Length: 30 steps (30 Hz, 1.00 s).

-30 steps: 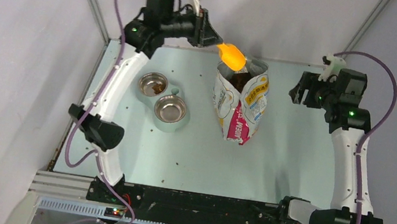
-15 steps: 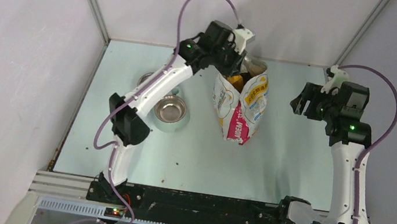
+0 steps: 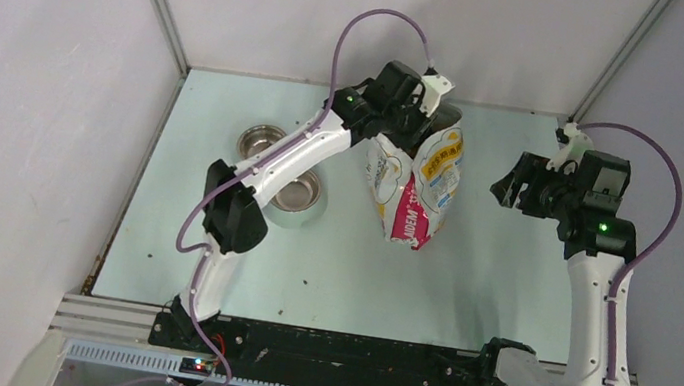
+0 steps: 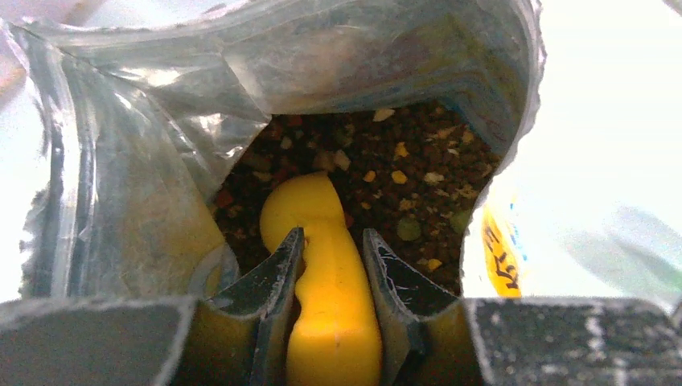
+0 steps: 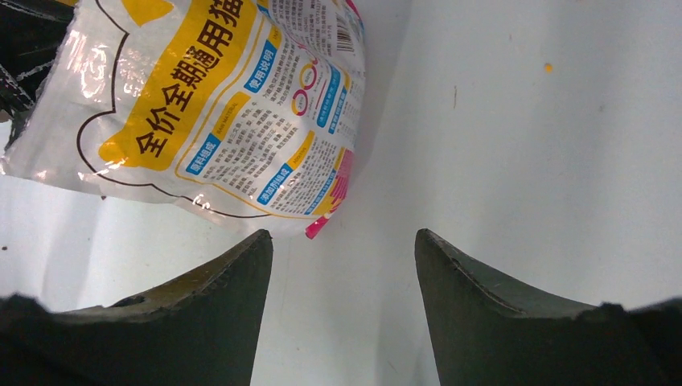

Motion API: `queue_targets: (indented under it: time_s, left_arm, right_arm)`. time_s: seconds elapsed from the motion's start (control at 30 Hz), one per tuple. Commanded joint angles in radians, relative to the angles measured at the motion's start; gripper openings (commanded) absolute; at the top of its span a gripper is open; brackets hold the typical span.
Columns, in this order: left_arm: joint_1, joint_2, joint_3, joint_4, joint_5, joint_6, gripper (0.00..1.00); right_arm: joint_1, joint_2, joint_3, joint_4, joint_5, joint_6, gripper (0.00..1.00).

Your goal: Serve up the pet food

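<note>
On my right wrist feed, upper left of the frame, the bag [image 5: 201, 121] carries large dark characters on a yellow band — 全价全期通用猫. The blue tabs and blocks of print beside it are too fine for me to read. On the top camera, centre frame, I make out ADEM in white on the bag's pink lower part

The bag [image 5: 233, 121] is showing glossy printed plastic outside and a crinkled silvery foil lining [image 4: 145, 121] inside. The scoop [image 4: 330, 297] is gleaming as smooth yellow plastic, while the pet food [image 4: 402, 177] is looking dry, matt and rough. The steel bowl [image 3: 303, 196] is shining like polished metal; the table [image 3: 465, 291] is looking smooth and matt.
</note>
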Motion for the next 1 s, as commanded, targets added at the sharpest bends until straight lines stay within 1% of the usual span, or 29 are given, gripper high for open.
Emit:
queue_targets:
  time_s: [0.0, 0.03, 0.07, 0.1, 0.13, 0.2, 0.33, 0.5, 0.73, 0.97]
  left_arm:
    - [0.027, 0.021, -0.104, -0.111, 0.287, -0.161, 0.0]
    - [0.039, 0.016, -0.131, -0.097, 0.338, -0.226, 0.0]
    - [0.046, 0.013, -0.146, -0.059, 0.44, -0.262, 0.0]
    - [0.059, 0.009, -0.179, -0.036, 0.483, -0.329, 0.0]
    - [0.064, 0.008, -0.195, 0.011, 0.566, -0.361, 0.0]
    - [0.077, 0.005, -0.219, 0.057, 0.648, -0.406, 0.0]
    - [0.115, 0.006, -0.2, 0.112, 0.715, -0.453, 0.0]
    - [0.195, -0.015, -0.174, 0.194, 0.782, -0.537, 0.0]
    - [0.291, -0.082, -0.227, 0.379, 0.868, -0.739, 0.0]
    - [0.336, -0.143, -0.284, 0.46, 0.896, -0.854, 0.0]
  right_arm:
    - [-0.004, -0.007, 0.001, 0.015, -0.022, 0.036, 0.67]
    - [-0.004, -0.004, 0.001, 0.014, -0.014, 0.038, 0.67]
    - [-0.005, -0.003, 0.0, 0.013, -0.004, 0.04, 0.67]
    - [-0.005, -0.002, 0.0, 0.013, -0.003, 0.04, 0.67]
    - [-0.005, -0.001, 0.001, 0.013, -0.004, 0.043, 0.67]
    - [-0.006, 0.0, 0.001, 0.01, -0.009, 0.051, 0.67]
    - [-0.008, 0.002, 0.002, -0.01, -0.012, 0.046, 0.67]
    - [-0.016, 0.02, 0.018, -0.053, 0.012, 0.004, 0.67]
    - [-0.03, 0.045, 0.042, -0.086, 0.03, -0.043, 0.67]
    - [-0.039, 0.053, 0.042, -0.099, 0.045, -0.059, 0.67]
